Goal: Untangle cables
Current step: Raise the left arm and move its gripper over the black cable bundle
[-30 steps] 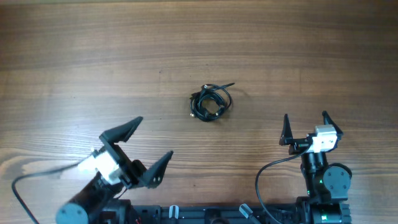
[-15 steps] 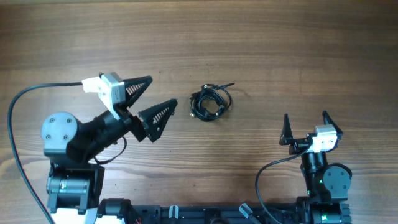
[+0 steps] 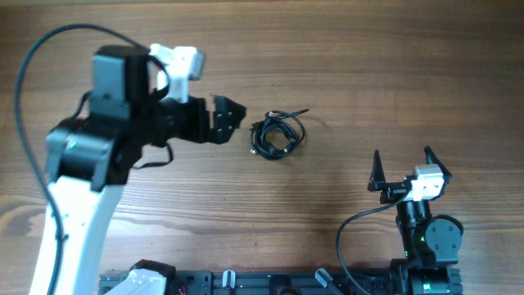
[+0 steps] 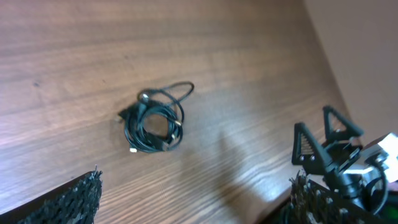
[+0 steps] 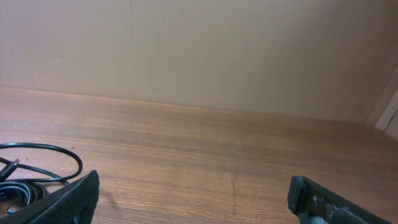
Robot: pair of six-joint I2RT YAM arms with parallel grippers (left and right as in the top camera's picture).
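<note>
Cables [image 3: 277, 136] sit at the middle of the table [image 3: 409, 49] in one tangled, roughly round coil, strand count unreadable, a loose end pointing far-right. Closest in, right gripper [image 3: 402, 154] spread wide, holding nothing, well apart from them. Farther out, left gripper [image 3: 236, 120] wide too, empty, just left of the coil.

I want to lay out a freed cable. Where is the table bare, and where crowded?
The table is bare beyond the cables, up to the far edge, and between the cables and the right arm. It is crowded left of the cables, by the left arm.
</note>
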